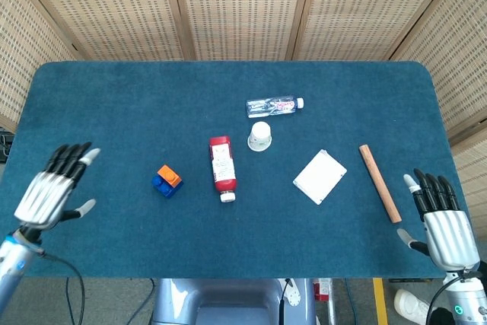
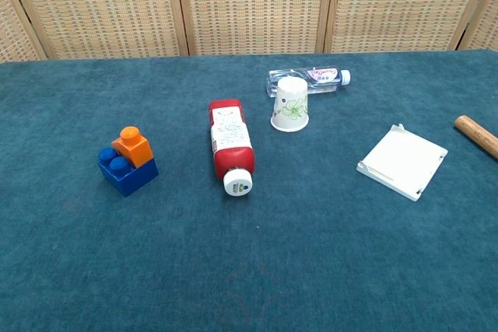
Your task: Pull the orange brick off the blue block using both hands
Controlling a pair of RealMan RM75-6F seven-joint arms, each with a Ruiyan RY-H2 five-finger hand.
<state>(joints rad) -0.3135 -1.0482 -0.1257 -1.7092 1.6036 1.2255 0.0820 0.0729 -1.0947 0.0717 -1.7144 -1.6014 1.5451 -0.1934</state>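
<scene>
Orange brick, glossy and studded, sits on the blue block, well apart from my left hand, whose metal fingers are spread and empty over the bench's felt-like teal cloth. My right hand hangs splayed and empty at the opposite edge, near a smooth wooden rod.

A red bottle with a white cap lies on the blue tabletop, well right of the left hand, cap toward the near edge. Beyond it an upturned paper cup stands just before a clear water bottle lying on its side. A flat white box lies left of the right hand, and a wooden stick lies between box and that hand, near it
</scene>
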